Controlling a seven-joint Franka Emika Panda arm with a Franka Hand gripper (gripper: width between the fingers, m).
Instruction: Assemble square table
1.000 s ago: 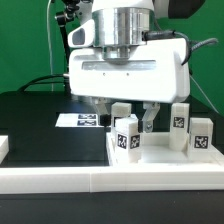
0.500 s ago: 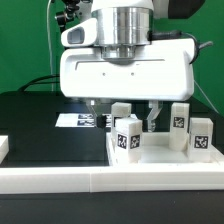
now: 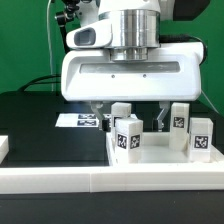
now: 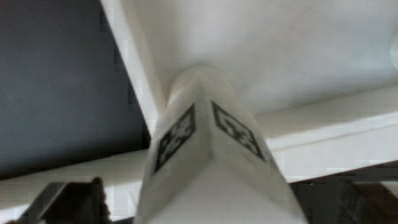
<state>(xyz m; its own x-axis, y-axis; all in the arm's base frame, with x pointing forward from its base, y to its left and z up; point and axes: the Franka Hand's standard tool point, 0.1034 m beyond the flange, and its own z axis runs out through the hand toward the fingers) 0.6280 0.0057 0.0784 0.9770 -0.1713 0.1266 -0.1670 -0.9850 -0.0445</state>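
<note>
Square table leg point(image 4: 210, 150) stands between the wide-open fingers point(image 3: 160, 118), untouched.

Leg point(image 4: 210, 150) blurred; fingers point(image 4: 71, 203) cut off.

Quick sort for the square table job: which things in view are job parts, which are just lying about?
Job parts:
- four white tagged legs, standing
- square tabletop beneath them
- claw, open, straddling the front-left leg

Lying about:
- marker board
- long white border wall
- black table
</note>
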